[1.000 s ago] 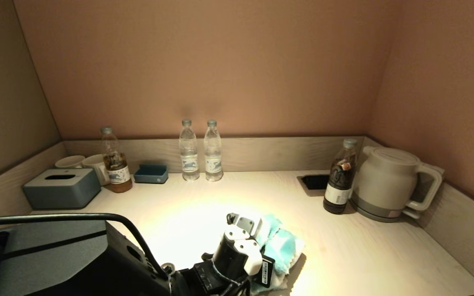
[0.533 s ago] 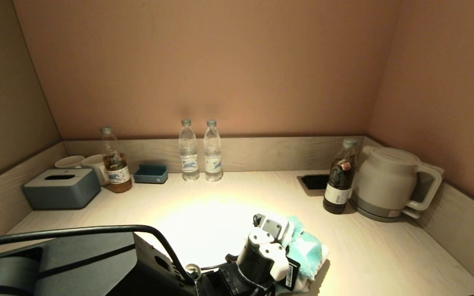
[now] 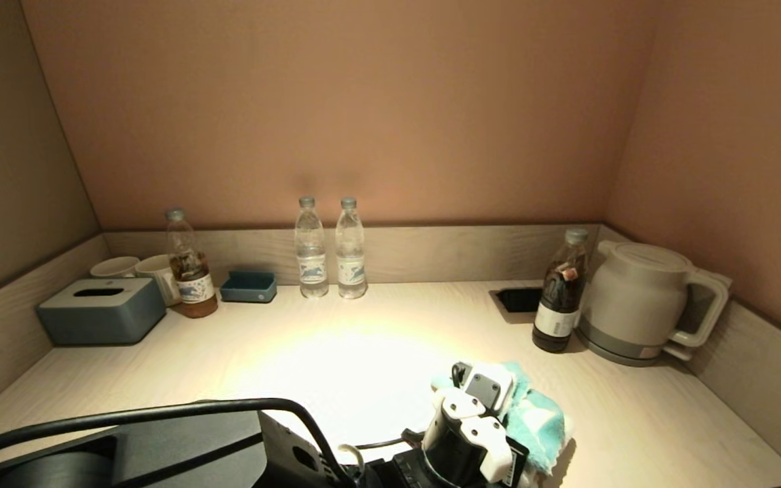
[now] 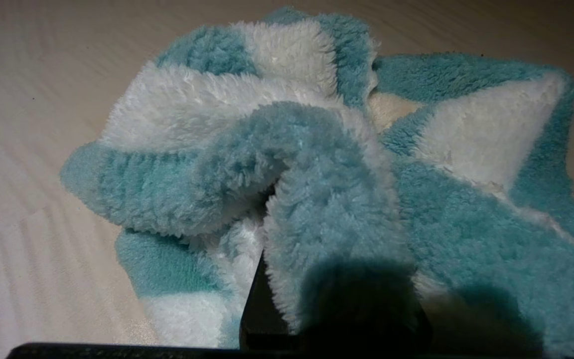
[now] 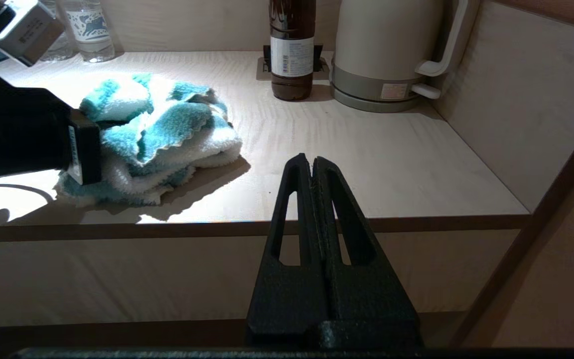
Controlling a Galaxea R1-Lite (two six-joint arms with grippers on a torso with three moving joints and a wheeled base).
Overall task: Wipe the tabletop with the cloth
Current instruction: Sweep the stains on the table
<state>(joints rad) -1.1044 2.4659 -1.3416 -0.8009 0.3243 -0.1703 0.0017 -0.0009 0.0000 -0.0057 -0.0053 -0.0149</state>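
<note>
On the tabletop (image 3: 634,420), bunched cloth (image 3: 539,423)

My bench (image 3: 634,413), pale wood-grain: 1 striped cloth (image 3: 539,423), 4 bottles, 1 kettle (image 3: 641,301), 1 tissue box (image 3: 102,310), 2 cups, 1 blue tray (image 3: 249,287).

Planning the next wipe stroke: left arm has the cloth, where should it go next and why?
Probably slide the cloth a little further toward the kettle side. The left gripper is shut on it, pressing it to the tabletop, and bare surface lies ahead. Stop short of the dark bottle. The right gripper is parked below the table edge.
</note>
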